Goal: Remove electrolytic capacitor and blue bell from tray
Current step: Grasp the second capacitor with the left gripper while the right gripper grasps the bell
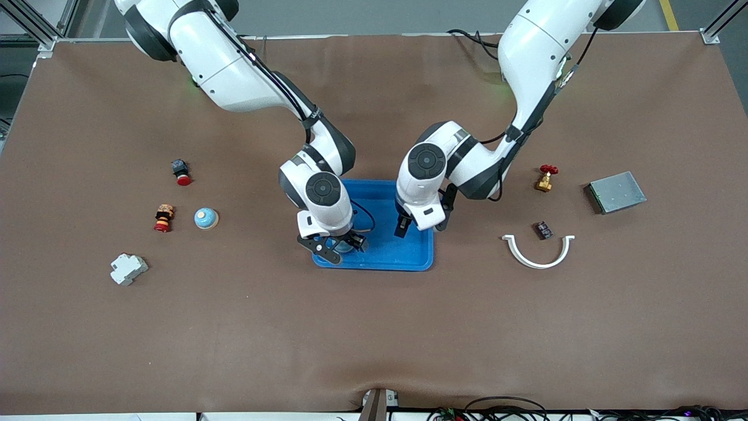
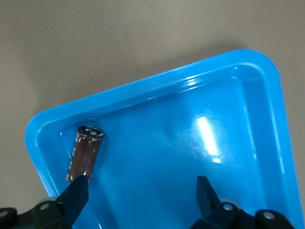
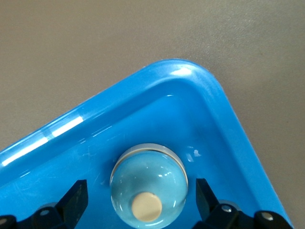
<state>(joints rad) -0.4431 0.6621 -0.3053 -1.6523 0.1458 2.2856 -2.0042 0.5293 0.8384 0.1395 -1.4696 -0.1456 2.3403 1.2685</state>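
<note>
Hovering over the blue tray (image 1: 403, 257) in the front view, we spread both grippers' fingers wide. Our left gripper (image 2: 138, 193) is near the brown capacitor (image 2: 85, 153) lying in one tray corner. Our right gripper (image 3: 140, 195) straddles the bell (image 3: 148, 186), resting near another corner.

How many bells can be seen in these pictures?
2. One bell lies in the blue tray, between the open fingers of the right pincer. A second bell stands on the table toward the right arm's end, beside a red and yellow button.
</note>
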